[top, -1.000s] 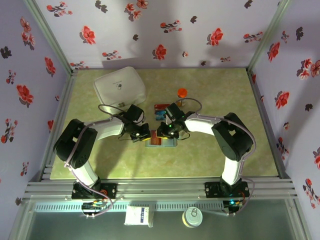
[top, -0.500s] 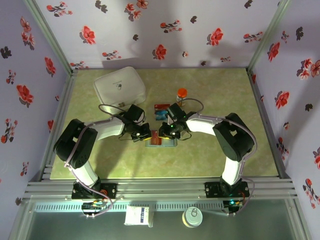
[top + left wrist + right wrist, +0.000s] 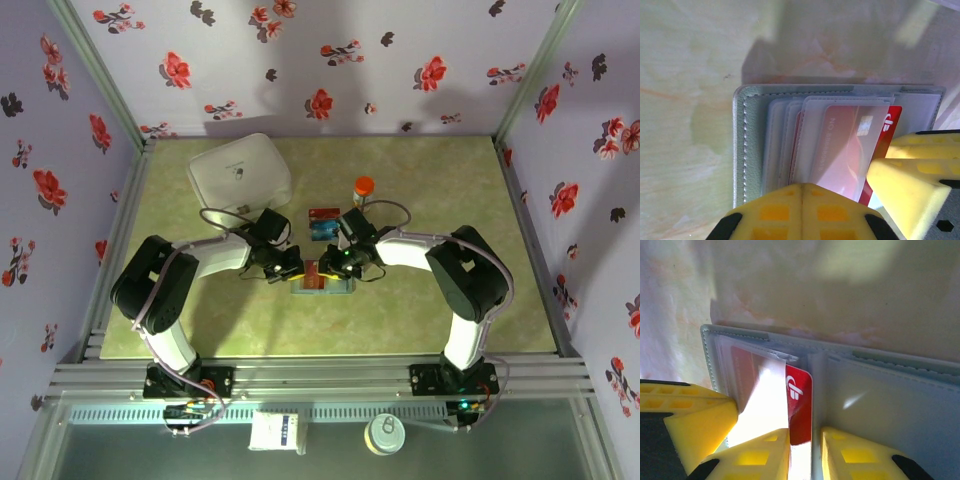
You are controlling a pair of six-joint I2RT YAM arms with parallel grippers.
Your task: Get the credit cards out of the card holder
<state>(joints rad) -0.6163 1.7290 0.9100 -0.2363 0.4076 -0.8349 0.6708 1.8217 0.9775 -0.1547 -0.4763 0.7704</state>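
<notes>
The grey-blue card holder (image 3: 341, 288) (image 3: 752, 140) (image 3: 890, 400) lies open and flat on the table between both arms. A red credit card (image 3: 799, 390) (image 3: 892, 122) (image 3: 310, 278) sticks partly out of a clear pocket toward the fold. My left gripper (image 3: 802, 194) (image 3: 288, 268) is shut with nothing in it, its tips pressing on the holder's left panel. My right gripper (image 3: 805, 437) (image 3: 329, 268) stands narrowly open, one finger on each side of the card's exposed red strip. Two more cards, one red (image 3: 322, 212) and one blue (image 3: 320, 231), lie on the table behind the holder.
An orange-capped bottle (image 3: 363, 188) stands just behind the right wrist. A big white lidded case (image 3: 240, 172) sits at the back left. Metal frame rails (image 3: 320, 375) run along the near edge, and flowered walls close in the other three sides.
The right wrist has shifted slightly to the right, uncovering more of the bottle, and its jaws have narrowed a little. The left arm and the holder have not moved.
</notes>
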